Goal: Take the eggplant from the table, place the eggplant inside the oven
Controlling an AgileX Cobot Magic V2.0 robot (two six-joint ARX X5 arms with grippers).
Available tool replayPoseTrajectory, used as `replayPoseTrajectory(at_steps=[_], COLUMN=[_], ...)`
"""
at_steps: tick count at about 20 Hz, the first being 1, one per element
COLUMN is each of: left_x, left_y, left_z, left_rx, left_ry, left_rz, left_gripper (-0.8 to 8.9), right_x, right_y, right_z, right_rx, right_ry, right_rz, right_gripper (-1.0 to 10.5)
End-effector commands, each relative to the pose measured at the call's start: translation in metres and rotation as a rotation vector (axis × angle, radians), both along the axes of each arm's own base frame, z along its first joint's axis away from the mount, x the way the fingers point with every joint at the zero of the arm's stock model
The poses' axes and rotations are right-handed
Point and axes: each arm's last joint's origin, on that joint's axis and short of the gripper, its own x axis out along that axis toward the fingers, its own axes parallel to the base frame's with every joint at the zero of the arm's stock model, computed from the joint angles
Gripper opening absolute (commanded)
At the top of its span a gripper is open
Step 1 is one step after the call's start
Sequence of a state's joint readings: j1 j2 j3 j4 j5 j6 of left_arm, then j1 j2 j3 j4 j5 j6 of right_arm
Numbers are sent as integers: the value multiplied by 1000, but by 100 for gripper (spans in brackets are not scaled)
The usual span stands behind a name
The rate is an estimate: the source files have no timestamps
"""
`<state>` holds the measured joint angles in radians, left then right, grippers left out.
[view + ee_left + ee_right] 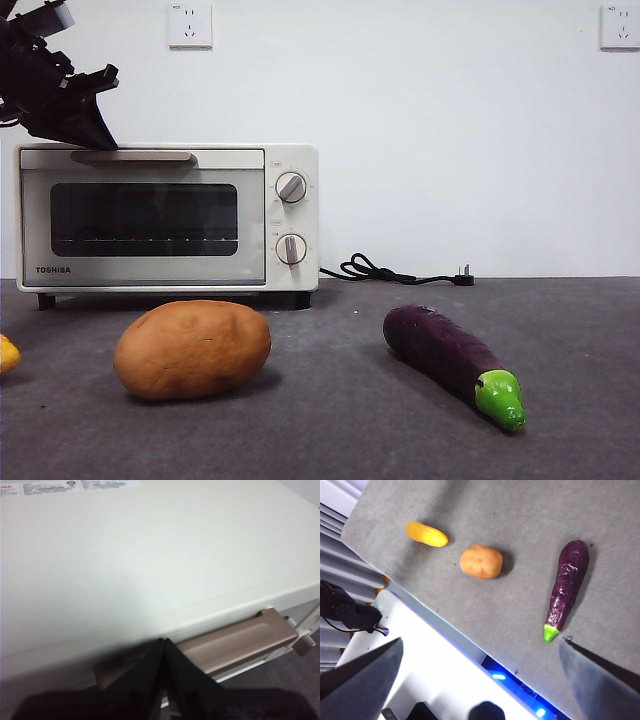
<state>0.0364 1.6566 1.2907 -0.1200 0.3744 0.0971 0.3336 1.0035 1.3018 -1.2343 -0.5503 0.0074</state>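
- Left gripper (pixel 100 140) at the top left of the oven (pixel 290 160), tip at the left end of the bar handle (pixel 240 642); jaws pressed together, pinching nothing.
- Oven door (pixel 145 220) closed.
- Eggplant (pixel 445 357) lies on the table (pixel 560 340), near right, well apart from the oven, green stem cap (pixel 500 398) pointing near.
- Right gripper (pixel 480 680) high above the table, jaws spread wide, empty.
- Potato (pixel 192 349) near left, in front of the door; yellow item (pixel 427 534) at far left.
- Risk: closed tip may slide off the handle, so the door stays shut.
- Risk: the door may swing down onto the potato if it opens fully.
- Risk: the smooth, rounded eggplant could roll or slip from the grasp.
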Motion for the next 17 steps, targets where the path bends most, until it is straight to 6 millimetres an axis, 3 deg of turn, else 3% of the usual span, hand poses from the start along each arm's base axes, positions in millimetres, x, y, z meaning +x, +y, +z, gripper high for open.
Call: replayPoseTrajectory(at_steps=[1,17], left_x=[4,-8], left_y=[-3,-19], left_z=[-13,-28], left_rx=[14,66], left_ry=[48,231], left_rz=[-13,-99], left_gripper=[-6,-6], right_x=[1,4], right_y=[1,2], right_z=[1,3], right_rx=[4,17], right_ry=[-6,-45], right_rz=[3,5], right_gripper=[567,566])
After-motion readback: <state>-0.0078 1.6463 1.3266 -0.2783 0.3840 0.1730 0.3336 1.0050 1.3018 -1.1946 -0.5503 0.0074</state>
